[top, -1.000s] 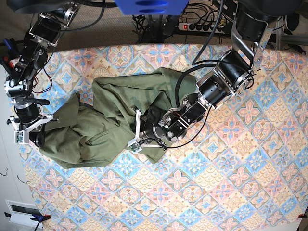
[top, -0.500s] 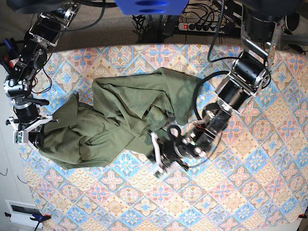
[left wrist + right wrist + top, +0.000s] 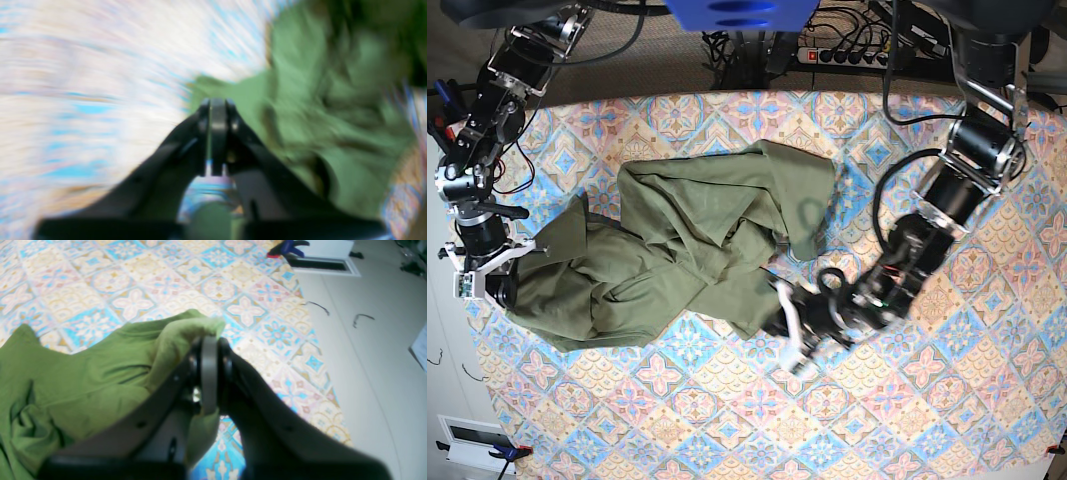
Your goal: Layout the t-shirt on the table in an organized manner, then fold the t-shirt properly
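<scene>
The olive-green t-shirt lies crumpled on the left half of the table. My right gripper is at the shirt's left end, near the table's left edge. In the right wrist view, the right gripper is shut on a fold of the t-shirt that wraps over its tips. My left gripper hovers just off the shirt's lower right corner. The left wrist view is motion-blurred. There the left gripper shows jaws close together with a thin slit, and the t-shirt lies beyond them.
A power strip and cables lie behind the table's far edge. A blue clamp grips the table's corner, and pale floor runs along the left side. The patterned cloth is bare to the right of the shirt.
My left arm swung from the shirt's middle toward the front right, ending just past the shirt's lower corner. The cloth there stayed about where it was. The right arm stayed put.
</scene>
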`<state>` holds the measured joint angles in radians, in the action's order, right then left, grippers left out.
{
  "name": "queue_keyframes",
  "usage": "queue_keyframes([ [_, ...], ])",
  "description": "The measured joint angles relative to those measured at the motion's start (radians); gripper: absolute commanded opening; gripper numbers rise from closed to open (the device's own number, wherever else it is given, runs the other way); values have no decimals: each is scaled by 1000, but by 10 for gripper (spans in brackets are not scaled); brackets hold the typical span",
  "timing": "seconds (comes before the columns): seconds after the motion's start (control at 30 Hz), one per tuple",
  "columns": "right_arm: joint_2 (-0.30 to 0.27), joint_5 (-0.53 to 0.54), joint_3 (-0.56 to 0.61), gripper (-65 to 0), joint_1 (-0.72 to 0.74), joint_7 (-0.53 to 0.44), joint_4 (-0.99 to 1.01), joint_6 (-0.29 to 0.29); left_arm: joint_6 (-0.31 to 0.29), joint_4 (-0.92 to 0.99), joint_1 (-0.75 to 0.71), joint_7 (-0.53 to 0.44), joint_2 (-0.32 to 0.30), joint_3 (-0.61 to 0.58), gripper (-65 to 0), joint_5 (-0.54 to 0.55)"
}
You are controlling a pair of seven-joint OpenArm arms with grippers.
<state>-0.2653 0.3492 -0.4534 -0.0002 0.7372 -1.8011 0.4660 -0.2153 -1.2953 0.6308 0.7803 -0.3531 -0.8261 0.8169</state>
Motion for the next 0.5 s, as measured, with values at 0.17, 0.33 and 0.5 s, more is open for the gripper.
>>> queue_keyframes([
  [0.17,-1,0,0,-649,0,1,0,0,1,112,16,-5,95,-77,-246,3],
  [0.33,0,0,2,-649,0,0,0,0,5,200,34,-10,153,-103,-205,0],
  [0.5,0,0,2,-649,0,1,0,0,2,309,33,-21,214,-106,-204,0],
])
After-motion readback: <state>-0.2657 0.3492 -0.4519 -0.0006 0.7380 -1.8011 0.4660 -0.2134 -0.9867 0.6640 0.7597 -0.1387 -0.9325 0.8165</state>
